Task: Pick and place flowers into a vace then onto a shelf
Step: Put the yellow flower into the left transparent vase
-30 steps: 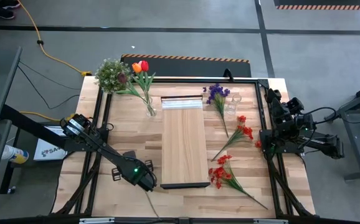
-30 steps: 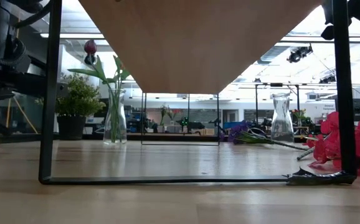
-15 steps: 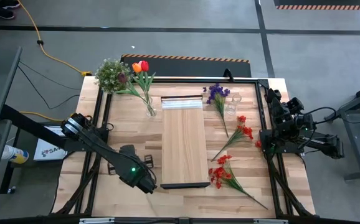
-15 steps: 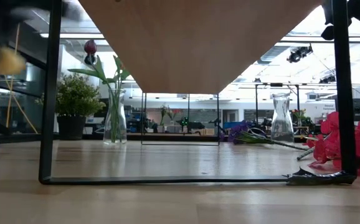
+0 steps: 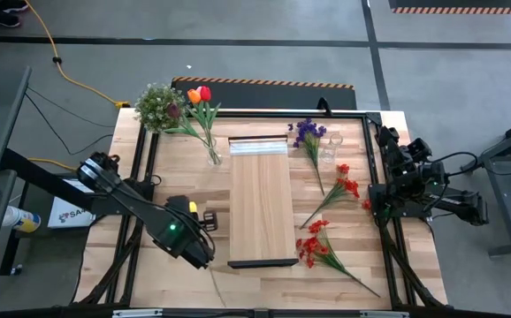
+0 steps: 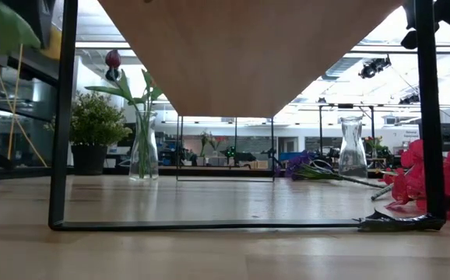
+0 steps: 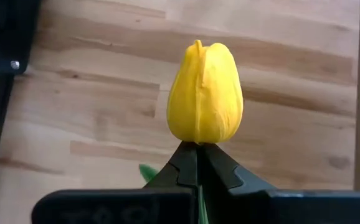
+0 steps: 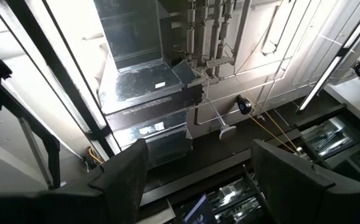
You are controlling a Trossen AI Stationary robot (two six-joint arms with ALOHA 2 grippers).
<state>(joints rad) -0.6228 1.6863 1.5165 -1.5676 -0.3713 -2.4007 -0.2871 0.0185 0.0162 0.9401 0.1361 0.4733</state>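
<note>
The left pincer (image 7: 198, 167) is clamping a yellow tulip (image 7: 205, 93) near the bench's (image 5: 176, 168) left edge (keep the stem vertical toward the far-edge vase (image 5: 213, 157)).

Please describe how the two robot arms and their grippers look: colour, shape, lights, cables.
Both arms are dark, jointed metal. The left arm carries a small green light near its wrist. The left gripper has two black wedge-shaped fingers. The right arm looks bulky, with black cables; the right gripper has broad dark fingers.
</note>
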